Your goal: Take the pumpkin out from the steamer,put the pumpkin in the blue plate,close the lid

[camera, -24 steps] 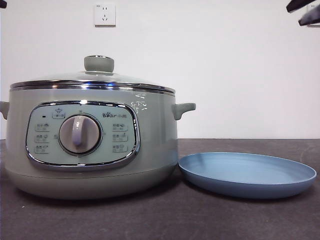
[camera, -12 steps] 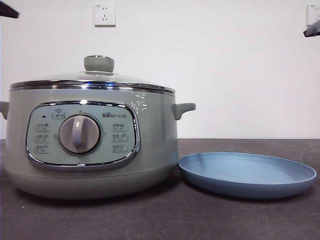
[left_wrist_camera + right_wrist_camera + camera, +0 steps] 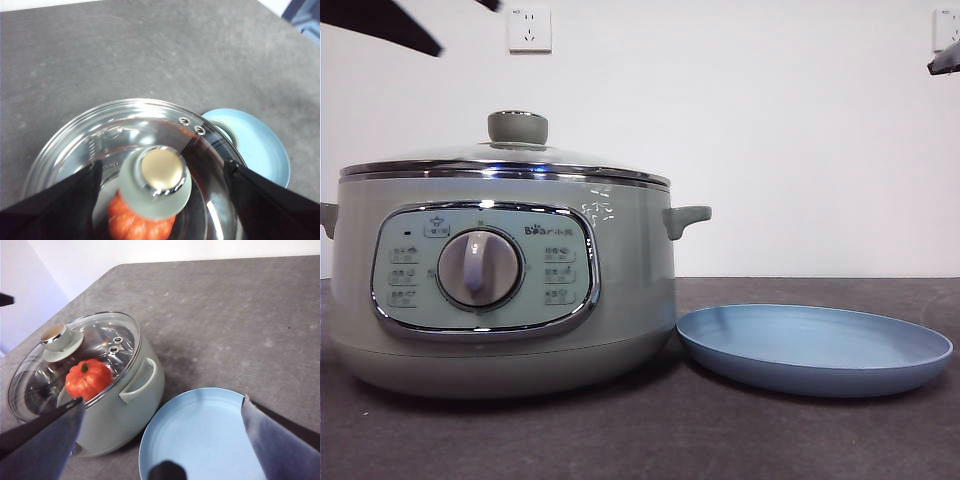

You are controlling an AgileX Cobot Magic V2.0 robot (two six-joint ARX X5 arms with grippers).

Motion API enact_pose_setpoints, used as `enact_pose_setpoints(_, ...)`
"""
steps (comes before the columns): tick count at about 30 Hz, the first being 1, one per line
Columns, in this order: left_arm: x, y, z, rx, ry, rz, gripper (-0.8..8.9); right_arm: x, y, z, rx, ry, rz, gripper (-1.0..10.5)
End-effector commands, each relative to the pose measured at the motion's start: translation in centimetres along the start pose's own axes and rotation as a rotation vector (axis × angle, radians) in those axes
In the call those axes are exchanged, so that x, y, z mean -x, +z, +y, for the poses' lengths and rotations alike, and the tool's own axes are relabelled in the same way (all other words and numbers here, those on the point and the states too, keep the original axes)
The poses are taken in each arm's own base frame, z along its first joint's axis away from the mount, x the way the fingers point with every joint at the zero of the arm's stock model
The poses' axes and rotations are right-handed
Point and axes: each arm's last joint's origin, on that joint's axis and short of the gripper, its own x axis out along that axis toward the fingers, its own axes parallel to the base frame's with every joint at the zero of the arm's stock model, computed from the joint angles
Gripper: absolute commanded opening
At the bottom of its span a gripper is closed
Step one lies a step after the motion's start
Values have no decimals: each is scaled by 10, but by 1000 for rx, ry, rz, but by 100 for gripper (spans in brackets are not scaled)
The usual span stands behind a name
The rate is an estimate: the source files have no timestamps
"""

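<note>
Your big green pot [image 3: 505, 280] fills the left half of the front view, sitting on the dark table [image 3: 650, 440]. Its glass lid [image 3: 505, 160] is on, with the round knob [image 3: 518, 127] on top. The blue plate [image 3: 815, 350] lies at the lower right of that view, just beside the pot, with nothing on it.

You can see the pumpkin [image 3: 89, 379] through the glass in the right wrist view, at the left middle of the frame. It is inside the pot (its green stem points up).

Your left gripper [image 3: 160, 200] hangs over the lid, its two black jaws spread wide apart, one on each side of the knob and not touching it. A bit of orange pumpkin peeks out under the knob there. In the front view an arm shows only as a dark shape at the upper left.

Your right gripper [image 3: 160, 440] has its jaws spread wide too, holding nothing, above the plate and the pot's side handle [image 3: 137, 381].
</note>
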Motion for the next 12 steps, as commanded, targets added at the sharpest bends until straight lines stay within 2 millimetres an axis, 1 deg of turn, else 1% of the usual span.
enact_pose_setpoints(1,-18,3,-7,-63,8,43,409,0,1,1,-7,3,-5,536)
enact_pose_setpoints(5,-43,0,-12,-85,17,107,409,0,1,1,-9,3,-4,536)
enact_pose_setpoints(8,-59,-5,-11,-89,46,160,409,0,1,1,-10,3,-2,536)
enact_pose_setpoints(12,-73,-11,-10,-89,44,205,409,0,1,1,-11,3,0,536)
